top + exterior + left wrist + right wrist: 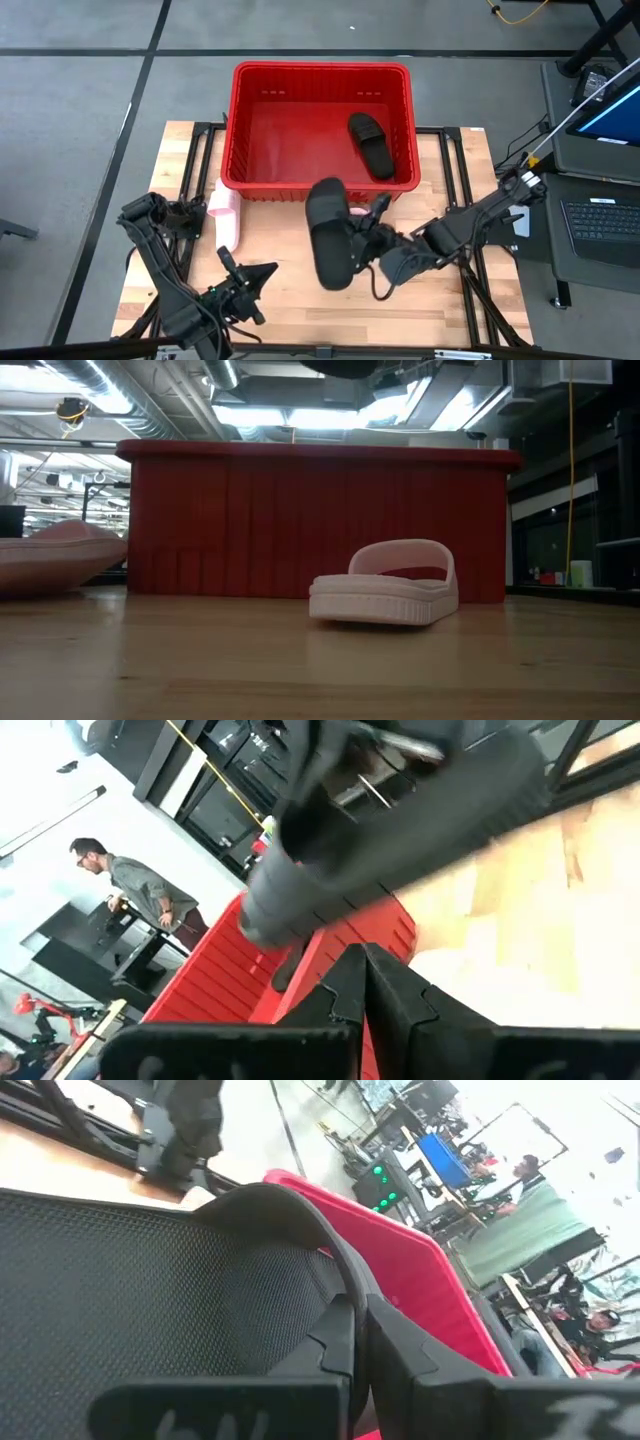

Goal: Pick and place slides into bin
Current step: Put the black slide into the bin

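Note:
The red bin stands at the table's far middle, with one black slide lying on its floor. My right gripper is shut on the second black slide, held high above the table in front of the bin's near wall. One pink slide lies by the bin's near left corner. The other pink slide rests on its sole in front of the bin and is mostly hidden under the held slide in the high view. My left gripper is shut and empty near the front left. My right gripper pinches the black slide between its two fingers at the side of the strap, where it meets the sole. The fingers come level from the table's right and lie across the slide. The slide is lifted clear, its footbed in view.
The wooden table top is bare in front of the slides. A desk with a laptop stands off the table's right. People stand in the room beyond, in both wrist views.

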